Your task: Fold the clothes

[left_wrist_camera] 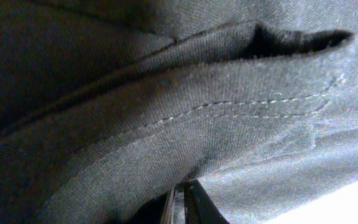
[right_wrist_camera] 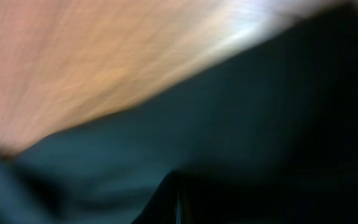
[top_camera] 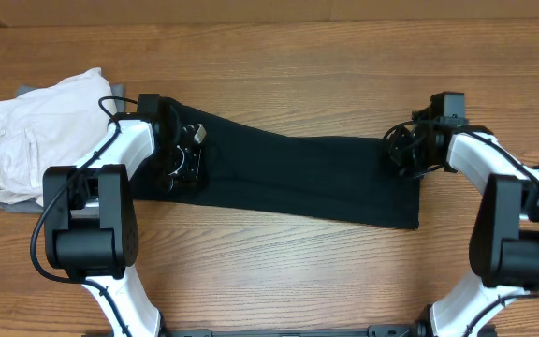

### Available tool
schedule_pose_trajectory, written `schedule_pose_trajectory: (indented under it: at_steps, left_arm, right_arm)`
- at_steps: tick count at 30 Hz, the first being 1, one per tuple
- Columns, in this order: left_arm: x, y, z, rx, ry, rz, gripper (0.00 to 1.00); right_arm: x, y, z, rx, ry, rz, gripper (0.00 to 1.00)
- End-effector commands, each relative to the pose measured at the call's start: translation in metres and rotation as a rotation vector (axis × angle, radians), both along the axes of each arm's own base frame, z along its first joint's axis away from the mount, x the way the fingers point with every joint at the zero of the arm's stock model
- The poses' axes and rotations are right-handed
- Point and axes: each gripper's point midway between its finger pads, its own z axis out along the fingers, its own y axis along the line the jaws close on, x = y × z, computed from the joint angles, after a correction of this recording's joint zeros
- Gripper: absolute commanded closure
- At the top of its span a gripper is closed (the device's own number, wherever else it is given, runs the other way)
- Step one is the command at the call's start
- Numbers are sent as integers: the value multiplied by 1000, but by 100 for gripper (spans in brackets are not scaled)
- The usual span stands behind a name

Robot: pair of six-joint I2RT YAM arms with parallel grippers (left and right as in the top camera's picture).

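The clothes (top_camera: 307,178), a black T-shirt, lie as a long band across the middle of the table. My left gripper (top_camera: 183,157) sits on the band's left end and is shut on the fabric. In the left wrist view a stitched hem (left_wrist_camera: 229,106) drapes over the closed fingertips (left_wrist_camera: 191,202). My right gripper (top_camera: 405,153) is at the band's right end, also shut on the fabric. The right wrist view is blurred. It shows dark cloth (right_wrist_camera: 229,124) around the closed gripper (right_wrist_camera: 178,199) and wood beyond.
A folded off-white garment (top_camera: 26,140) lies on a grey item at the left edge, just beside my left arm. The bare wooden table (top_camera: 298,56) stretches behind and in front of the shirt.
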Motion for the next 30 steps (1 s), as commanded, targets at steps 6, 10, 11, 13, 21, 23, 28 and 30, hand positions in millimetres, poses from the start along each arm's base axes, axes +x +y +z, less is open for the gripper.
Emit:
schedule_pose_trajectory:
  at_steps: [6,10,11,13,21,23,28,30]
  left_arm:
    - [-19,25,-36,157,83,2,88]
    - [-19,25,-36,157,83,2,88]
    - [-19,25,-36,157,82,2,88]
    - [-17,25,-36,157,77,2,88]
    - [2,24,-2,150,78,3,81]
    - [11,24,14,150,72,2,76]
    - [35,24,54,150,23,3,59]
    - [45,24,69,150,-7,-2,58]
  right_arm:
    - [2,-86,-22,-149,54,-289,93]
    - [6,-98,-3,8,4,-243,92]
    - [6,-98,3,47,-11,-221,90]
    - [4,-97,19,131,-51,-164,87]
    - [-51,-102,40,187,102,-147,49]
    - [-72,-103,30,145,190,-135,41]
    - [-86,-94,9,139,174,-58,24]
    - [-88,-83,7,183,138,-12,21]
